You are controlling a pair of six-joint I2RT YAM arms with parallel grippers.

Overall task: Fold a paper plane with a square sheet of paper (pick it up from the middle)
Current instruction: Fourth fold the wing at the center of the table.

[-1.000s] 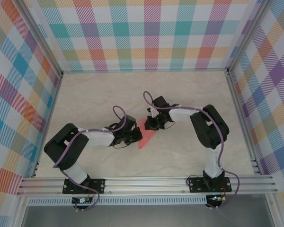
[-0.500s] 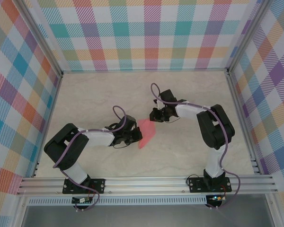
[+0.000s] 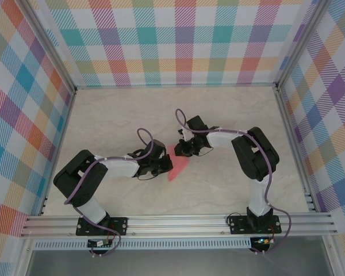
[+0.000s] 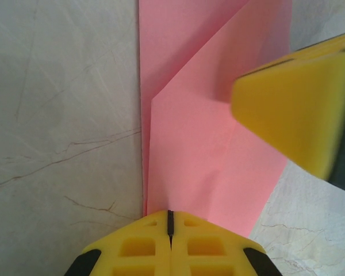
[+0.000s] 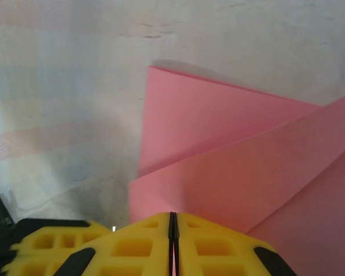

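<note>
Evidently mid-fold, the creased paper (image 3: 177, 163) lay mid-way across the table (image 3: 103, 115). The left gripper (image 3: 165, 165), jaws shut, pinned its left edge; the right gripper (image 3: 181, 150), slightly open, pressed its far side. Next probably came a firm flattening sweep without shifting the paper

I can read no text, label, brand, number or sign in any view from here. The salmon-pink paper (image 4: 190, 144) is unmarked, and the checked walls (image 3: 172, 40) carry only coloured squares.

Lab test cell: marble-look table (image 3: 121, 115) inside aluminium frame (image 3: 178, 221) and bright plaid panels (image 3: 178, 40).
</note>
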